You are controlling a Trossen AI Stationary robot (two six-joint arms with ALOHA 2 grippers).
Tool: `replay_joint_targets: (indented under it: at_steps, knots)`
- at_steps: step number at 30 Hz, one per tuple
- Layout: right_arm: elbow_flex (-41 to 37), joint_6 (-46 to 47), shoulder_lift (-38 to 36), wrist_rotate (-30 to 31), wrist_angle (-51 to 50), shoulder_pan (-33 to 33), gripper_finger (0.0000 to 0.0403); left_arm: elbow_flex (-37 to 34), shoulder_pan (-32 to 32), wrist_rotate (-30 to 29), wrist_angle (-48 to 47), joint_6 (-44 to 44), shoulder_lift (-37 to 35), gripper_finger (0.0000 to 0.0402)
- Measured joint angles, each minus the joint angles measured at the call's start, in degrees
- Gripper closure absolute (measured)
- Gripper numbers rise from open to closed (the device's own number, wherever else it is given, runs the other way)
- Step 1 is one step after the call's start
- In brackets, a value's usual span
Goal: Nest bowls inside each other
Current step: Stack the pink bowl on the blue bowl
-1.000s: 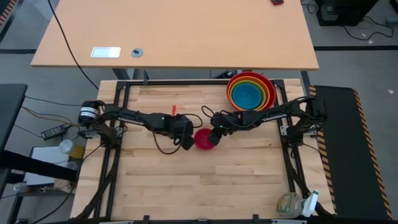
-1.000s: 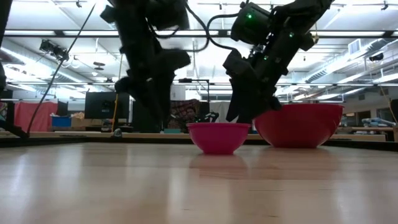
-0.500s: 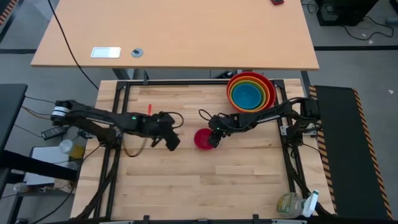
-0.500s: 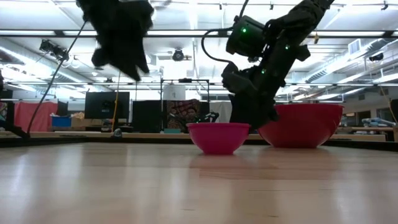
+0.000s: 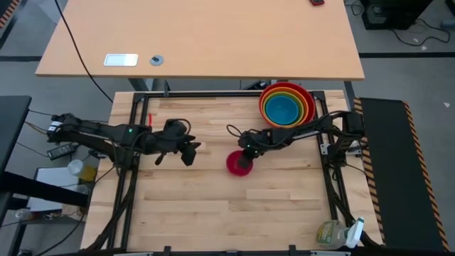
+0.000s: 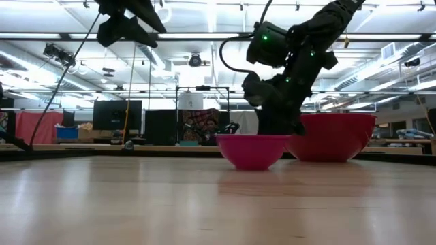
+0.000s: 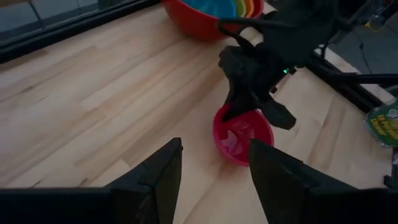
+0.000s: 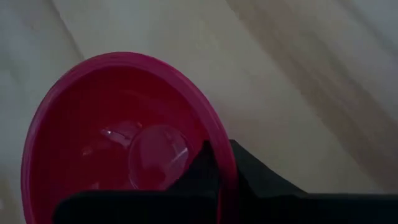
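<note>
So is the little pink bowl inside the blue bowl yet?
No, the pink bowl sits alone on the table, apart from the stacked bowls.

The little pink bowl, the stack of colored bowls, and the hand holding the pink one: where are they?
pink bowl (image 6: 251, 151), low view, on its outer wall.
stack of bowls (image 5: 286, 104), high view, on the blue bowl's inside.
right hand (image 5: 246, 154), high view, where it pinches the pink bowl's rim.

The tabletop (image 5: 213, 206) is pale wood planks, smooth with a soft sheen. The pink bowl (image 6: 252, 150) and the stacked bowls (image 5: 286, 104) look like glossy plastic. The right gripper's fingers (image 8: 249, 177) are matt black.
</note>
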Motion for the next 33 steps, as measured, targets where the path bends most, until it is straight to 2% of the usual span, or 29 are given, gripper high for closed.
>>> replay_joint_targets:
  at_steps: [3, 7, 14, 18, 21, 26, 33]
  knots:
    - [1.56, -1.28, -2.71, 1.43, -6.67, -1.44, 0.0382, 0.0, -0.21, -0.03, 1.6, 1.79, -0.01, 0.0214]
    - [2.67, -4.84, -9.74, 2.57, -8.96, -5.88, 0.0385, 0.0, -0.41, -0.4, 4.55, 5.23, 0.02, 0.0214]
    - [2.63, -4.9, -23.32, 7.88, -14.31, -19.24, 0.0385, 0.0, -0.39, -0.4, 6.33, 7.93, 0.12, 0.0214]
    - [2.63, -4.79, -27.41, 8.9, -17.93, -28.22, 0.0385, 0.0, -0.39, -0.4, 7.5, 9.17, 0.12, 0.0214]
    - [2.01, -4.82, -27.67, 7.58, -19.01, -35.22, 0.0385, 0.0, -0.39, -0.4, 8.35, 10.56, 0.12, 0.0214]
    - [-0.61, -3.99, -23.89, 2.24, -19.41, -44.14, 0.0384, 0.0, -0.39, -0.4, 8.04, 12.44, 0.07, 0.0214]
    - [-0.72, -2.26, -19.75, 2.05, -21.73, -47.41, 0.0379, 0.07, -0.39, -0.4, 5.08, 12.56, -1.25, 0.0227]
